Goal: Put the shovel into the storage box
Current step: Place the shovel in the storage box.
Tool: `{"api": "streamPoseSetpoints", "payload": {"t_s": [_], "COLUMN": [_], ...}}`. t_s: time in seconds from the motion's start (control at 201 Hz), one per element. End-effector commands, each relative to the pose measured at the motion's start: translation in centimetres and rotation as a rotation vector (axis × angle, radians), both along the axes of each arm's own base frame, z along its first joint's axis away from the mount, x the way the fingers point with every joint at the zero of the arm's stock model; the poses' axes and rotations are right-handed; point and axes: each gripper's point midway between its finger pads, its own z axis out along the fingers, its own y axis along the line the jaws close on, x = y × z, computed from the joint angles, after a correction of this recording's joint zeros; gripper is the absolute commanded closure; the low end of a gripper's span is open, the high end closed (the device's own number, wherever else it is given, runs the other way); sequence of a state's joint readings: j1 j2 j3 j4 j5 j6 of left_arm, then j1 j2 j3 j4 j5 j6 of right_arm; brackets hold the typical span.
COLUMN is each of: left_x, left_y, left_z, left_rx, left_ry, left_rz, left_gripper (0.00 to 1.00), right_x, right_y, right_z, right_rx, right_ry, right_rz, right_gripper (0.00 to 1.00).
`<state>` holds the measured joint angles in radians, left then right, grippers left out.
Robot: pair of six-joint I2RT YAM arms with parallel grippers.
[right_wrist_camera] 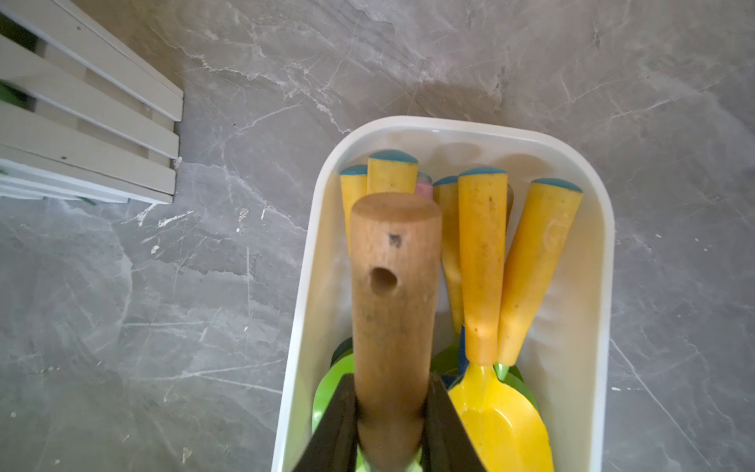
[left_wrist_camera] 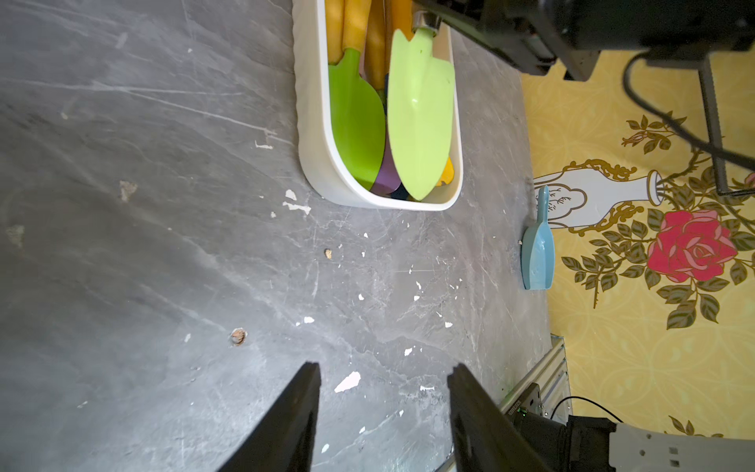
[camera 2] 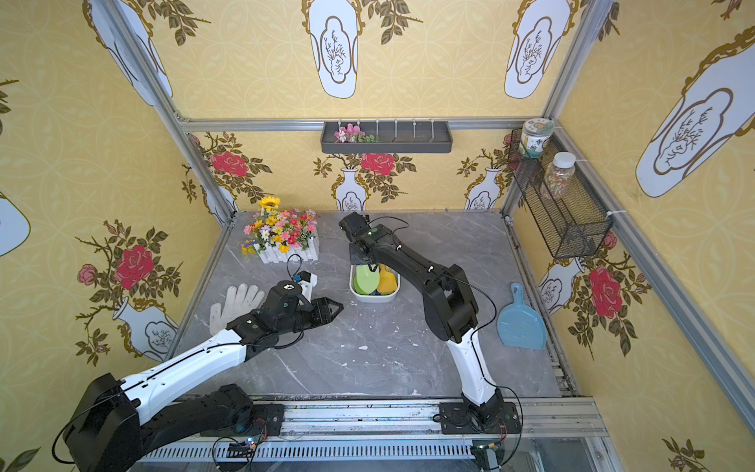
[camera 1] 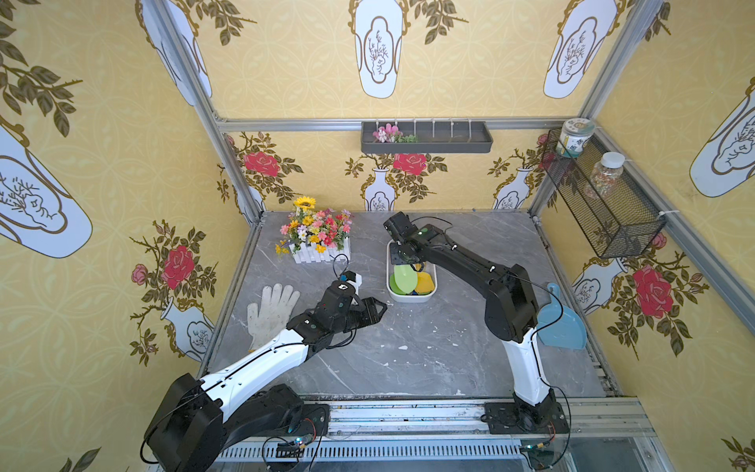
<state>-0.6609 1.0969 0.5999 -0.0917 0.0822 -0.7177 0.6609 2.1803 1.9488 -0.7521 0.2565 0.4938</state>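
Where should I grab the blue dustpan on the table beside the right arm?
Take the blue dustpan by its narrow handle, the end toward the back wall, coming down from above. It lies flat on the table; the scoop looks too wide to pinch, the handle slim and clear.

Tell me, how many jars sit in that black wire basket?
2. The labelled jar stands at the wire basket's far end; the white-capped jar beside it, nearer the camera. None looks hidden.
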Motion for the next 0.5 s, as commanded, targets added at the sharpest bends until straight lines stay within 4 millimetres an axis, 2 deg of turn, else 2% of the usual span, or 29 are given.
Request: {"api": "streamPoseSetpoints", "payload": {"t_s": [0.0, 0.493], "left_x": [-0.1, 0.0], "left_y": [0.3, 0.3], "left_z": [-0.4, -0.9], "left_rx": [0.012, 0.016], "left_ry": [0.011, 0.02], "left_rz": [0.007, 0.007], "left_gripper": [0.45, 0.45], "right_x": [1.2, 1.5], "right_y": [0.0, 0.2], "right_z": [-0.2, -2.6], "right_rx": [-0.006, -0.009], "right_ry": [-0.038, -0.008], "right_rz": [-0.044, -0.063], "right_gripper": [0.81, 0.77]}}
